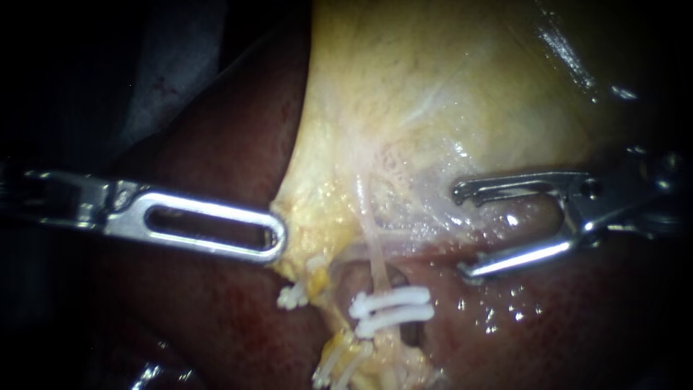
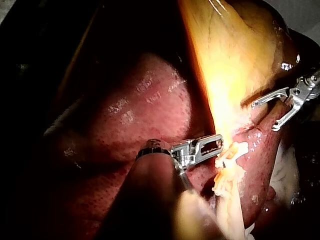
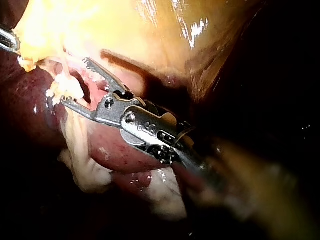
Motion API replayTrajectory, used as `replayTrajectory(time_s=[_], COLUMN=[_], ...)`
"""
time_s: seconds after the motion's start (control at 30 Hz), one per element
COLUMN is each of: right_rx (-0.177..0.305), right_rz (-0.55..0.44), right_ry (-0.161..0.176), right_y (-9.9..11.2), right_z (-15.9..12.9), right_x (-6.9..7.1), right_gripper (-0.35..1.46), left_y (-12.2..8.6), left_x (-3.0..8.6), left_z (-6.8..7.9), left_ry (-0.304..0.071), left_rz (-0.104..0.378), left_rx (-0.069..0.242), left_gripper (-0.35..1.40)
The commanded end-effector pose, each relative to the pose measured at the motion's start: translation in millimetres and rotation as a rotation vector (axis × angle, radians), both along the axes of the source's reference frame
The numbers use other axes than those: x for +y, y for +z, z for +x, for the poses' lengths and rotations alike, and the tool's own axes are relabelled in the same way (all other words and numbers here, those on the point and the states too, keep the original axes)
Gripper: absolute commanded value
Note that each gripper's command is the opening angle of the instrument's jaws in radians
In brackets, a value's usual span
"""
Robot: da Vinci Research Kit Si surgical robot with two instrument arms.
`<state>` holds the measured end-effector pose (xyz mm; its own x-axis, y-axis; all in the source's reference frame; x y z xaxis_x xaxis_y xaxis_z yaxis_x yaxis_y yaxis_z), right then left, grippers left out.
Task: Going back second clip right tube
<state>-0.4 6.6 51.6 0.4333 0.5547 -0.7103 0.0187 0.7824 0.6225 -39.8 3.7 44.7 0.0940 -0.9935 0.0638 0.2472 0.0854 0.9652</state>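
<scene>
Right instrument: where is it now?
Endoscope view: the right instrument enters from the right, jaws open, right of the tube and above its two white clips.

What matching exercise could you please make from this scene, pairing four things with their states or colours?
Column one:
1. left instrument
2. right instrument
3. clips
4. liver

Column two:
A. white, side by side across a tube
B. end effector open, holding nothing
C. dark red
D. end effector shut on the edge of the gallbladder

Pairs: 1-D; 2-B; 3-A; 4-C.
</scene>
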Motion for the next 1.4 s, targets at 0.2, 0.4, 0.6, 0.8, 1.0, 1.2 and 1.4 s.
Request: replayTrajectory(time_s=[0.2,0.4,0.6,0.8,1.0,1.2,1.4], right_rx=[0.001,0.002,0.002,0.002,0.002,0.002,0.002], right_rz=[0.001,0.0,-0.001,-0.001,-0.001,-0.001,-0.001], right_ry=[-0.002,-0.002,-0.003,-0.003,-0.003,-0.004,-0.004], right_y=[0.0,0.1,0.2,0.2,0.2,0.2,0.2], right_z=[-0.2,-0.3,-0.4,-0.5,-0.5,-0.5,-0.6], right_x=[0.0,-0.1,-0.2,-0.2,-0.2,-0.2,-0.2], right_gripper=[0.59,0.59,0.58,0.58,0.58,0.58,0.58], left_y=[1.0,3.1,4.6,5.1,5.5,5.4,5.4], left_x=[-0.5,-1.9,-3.0,-3.3,-3.4,-3.5,-3.5], left_z=[-0.6,-2.5,-5.0,-6.5,-7.0,-7.0,-7.0], left_ry=[-0.003,0.001,0.019,0.025,0.029,0.03,0.03], left_rz=[-0.006,-0.018,-0.029,-0.03,-0.03,-0.03,-0.03], left_rx=[0.005,0.009,0.001,-0.001,-0.002,-0.002,-0.002], left_gripper=[-0.35,-0.35,-0.35,-0.35,-0.35,-0.35,-0.35])
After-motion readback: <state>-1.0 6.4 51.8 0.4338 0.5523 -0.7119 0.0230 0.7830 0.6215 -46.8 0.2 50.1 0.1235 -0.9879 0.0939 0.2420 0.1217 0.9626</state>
